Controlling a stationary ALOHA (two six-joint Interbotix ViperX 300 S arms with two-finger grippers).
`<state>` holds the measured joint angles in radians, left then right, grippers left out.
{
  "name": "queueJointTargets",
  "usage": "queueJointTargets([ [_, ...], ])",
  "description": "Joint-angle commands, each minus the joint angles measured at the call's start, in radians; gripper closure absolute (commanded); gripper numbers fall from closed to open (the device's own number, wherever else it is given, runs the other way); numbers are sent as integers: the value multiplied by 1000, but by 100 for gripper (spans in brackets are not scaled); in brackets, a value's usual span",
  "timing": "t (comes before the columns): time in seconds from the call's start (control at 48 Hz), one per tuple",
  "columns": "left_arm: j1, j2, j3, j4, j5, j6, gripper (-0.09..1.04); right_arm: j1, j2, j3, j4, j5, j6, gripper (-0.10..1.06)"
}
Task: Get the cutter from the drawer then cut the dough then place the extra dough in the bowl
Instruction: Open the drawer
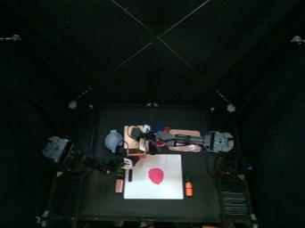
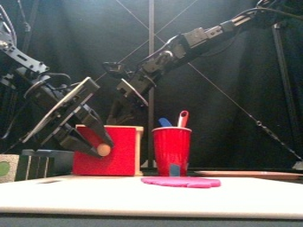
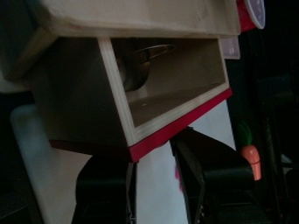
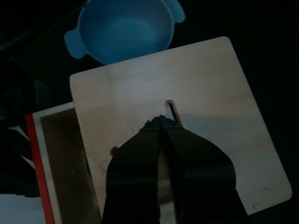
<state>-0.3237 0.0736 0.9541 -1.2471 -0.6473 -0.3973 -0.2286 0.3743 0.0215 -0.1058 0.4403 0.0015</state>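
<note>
Where the left wrist camera looks past its own jaws, the left gripper [image 3: 149,150] is closed to a narrow gap on the round wooden knob of the red drawer front [image 3: 193,115], one jaw on each side of it. That drawer stands well out of the wooden box [image 3: 128,17], and the round metal cutter [image 3: 146,59] lies inside it, toward the back, partly under the box's top. Past the drawer front shows the white cutting board [image 3: 35,166].

From the right wrist, the right gripper [image 4: 165,124] has its jaws pressed together with nothing between them, and their tips rest on the box's pale top just beside its slot. The blue-grey bowl [image 4: 122,31] sits just past one edge of the box.

At table height, the left gripper slants down onto the drawer front at the box's front, while the right arm [image 2: 190,40] comes down from above onto the box's top. A red cup [image 2: 172,149] stands just beside the box, on the right as seen from the front, holding a blue knife [image 2: 165,122] and a red knife [image 2: 182,117]. The flat dough [image 2: 182,182] lies on the board, nearer the front than the box and cup.

From above, the bowl is just left of the box, and the board lies in front of the box with the red dough near its middle; the cutter is hidden.
</note>
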Motion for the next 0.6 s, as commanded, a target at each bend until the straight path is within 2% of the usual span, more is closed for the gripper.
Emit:
queueJointTargets([
  [0.021,-49,-5,-34,9,29,5,52,-2,15,3,2,17,3,93],
  [0.604,-89,-5,-51,8,67,5,52,0,15,3,2,17,3,93],
])
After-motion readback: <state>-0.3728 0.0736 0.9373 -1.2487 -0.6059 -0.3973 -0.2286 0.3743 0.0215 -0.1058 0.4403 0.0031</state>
